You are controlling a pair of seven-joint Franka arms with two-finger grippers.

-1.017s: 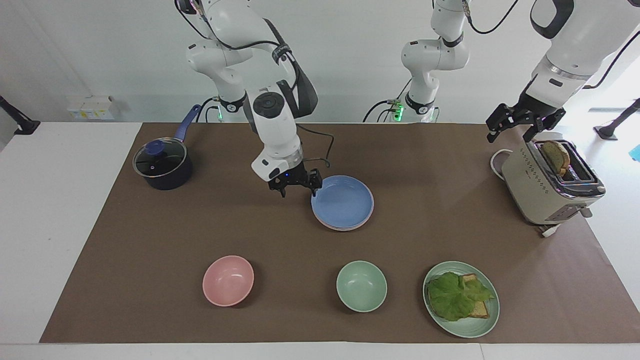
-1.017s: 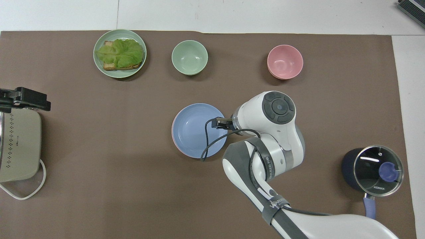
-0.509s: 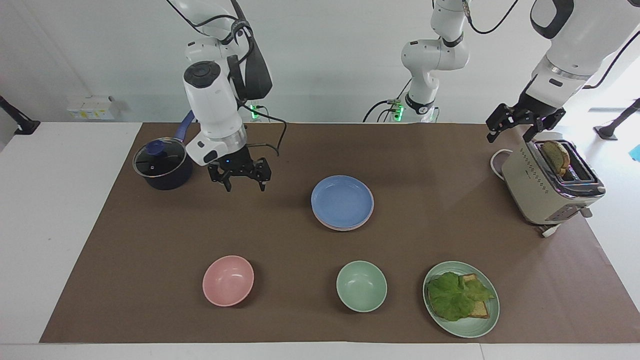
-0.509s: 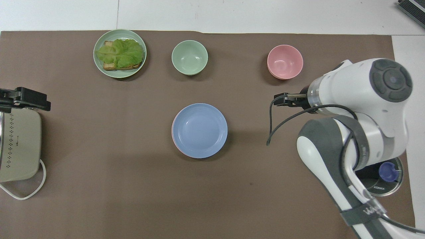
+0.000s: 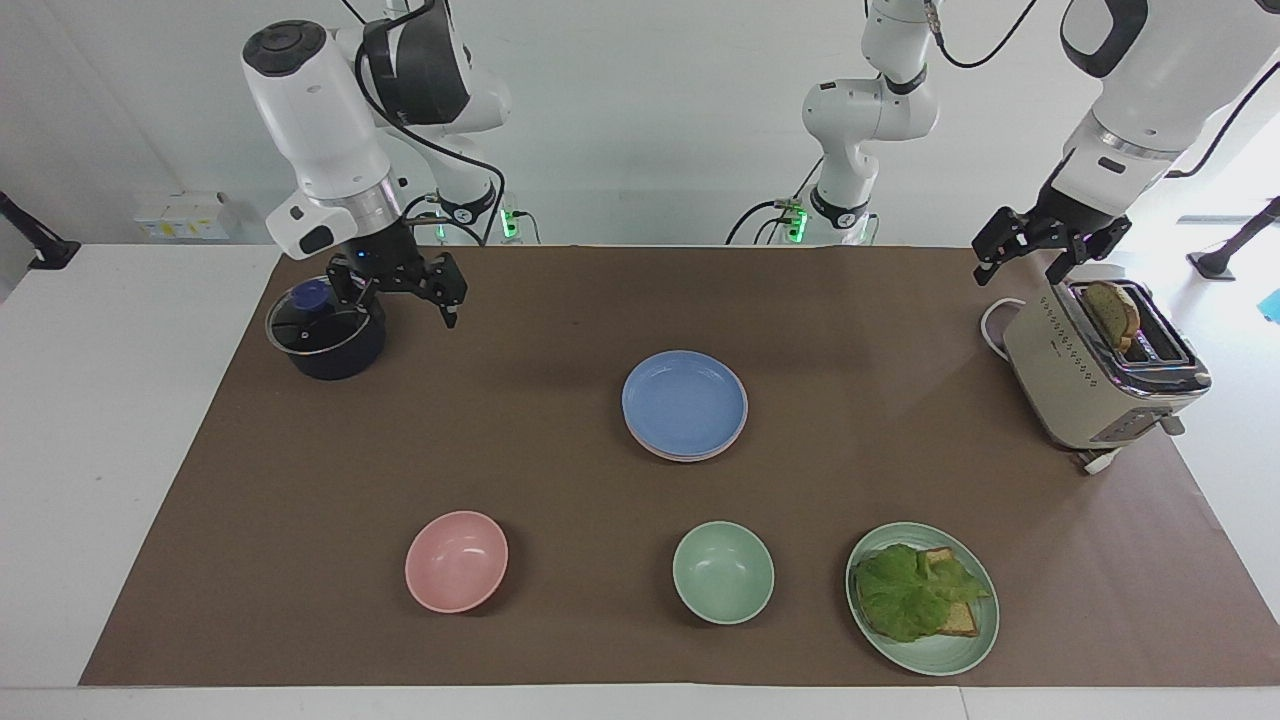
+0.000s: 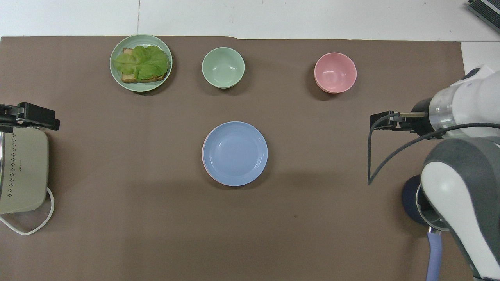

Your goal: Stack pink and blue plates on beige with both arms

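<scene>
The blue plate lies on top of a stack in the middle of the mat. Only a thin rim of the pink plate shows under it. The beige plate is hidden. My right gripper hangs open and empty in the air beside the pot, well away from the stack. My left gripper is open and empty, and it waits above the toaster's end farther from the robots.
A lidded dark pot stands at the right arm's end. A toaster with bread stands at the left arm's end. Farthest from the robots sit a pink bowl, a green bowl and a green plate with a lettuce sandwich.
My right gripper has drawn back from the rim of the plate stack toward the pot and risen, staying open. The stack and the left arm have not moved.
</scene>
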